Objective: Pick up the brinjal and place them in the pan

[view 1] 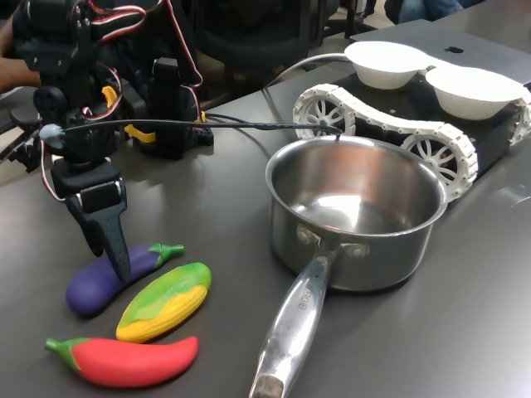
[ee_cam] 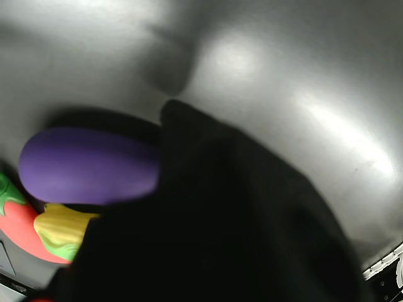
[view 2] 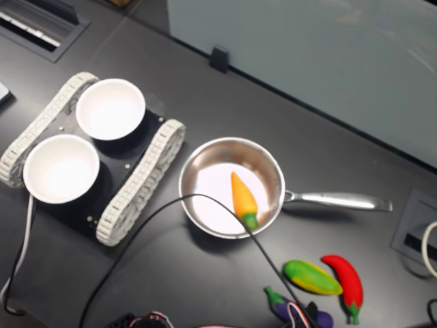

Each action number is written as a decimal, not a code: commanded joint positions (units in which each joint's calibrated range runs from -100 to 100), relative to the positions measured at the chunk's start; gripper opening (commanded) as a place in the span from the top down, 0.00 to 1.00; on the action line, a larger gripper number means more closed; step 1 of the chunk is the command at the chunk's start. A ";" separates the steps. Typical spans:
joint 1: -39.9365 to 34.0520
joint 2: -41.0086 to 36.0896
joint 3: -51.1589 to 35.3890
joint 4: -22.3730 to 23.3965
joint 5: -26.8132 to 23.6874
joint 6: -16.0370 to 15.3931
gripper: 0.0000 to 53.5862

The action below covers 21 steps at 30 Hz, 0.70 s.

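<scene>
Grasp-approach step, first exterior view, left to right: gripper (view 1: 119, 269) stands tip-down on the brinjal (view 1: 112, 274), which lies on the table (view 1: 207, 178); whether it is clenched cannot be told; corn (view 1: 164, 301) and chili (view 1: 124, 361) lie just beside; the pan (view 1: 357, 211) sits well apart to the right; next move likely needs a secure grasp, then lift.

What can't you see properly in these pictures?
- Wrist view: the dark, blurry gripper covers one end of the brinjal, so its stem is hidden.
- Wrist view: the chili is cut off by the picture's edge, and the corn is partly hidden by the gripper.
- First exterior view: only one dark finger shows, so open or shut cannot be told.
- Second exterior view: the bottom edge cuts off most of the gripper and part of the brinjal.
</scene>
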 commanded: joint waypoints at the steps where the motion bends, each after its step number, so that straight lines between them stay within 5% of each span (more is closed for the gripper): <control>1: -1.89 -0.51 -4.93 -2.00 -0.78 0.59 0.37; 21: -4.99 3.03 -3.93 -2.51 -3.52 1.93 0.52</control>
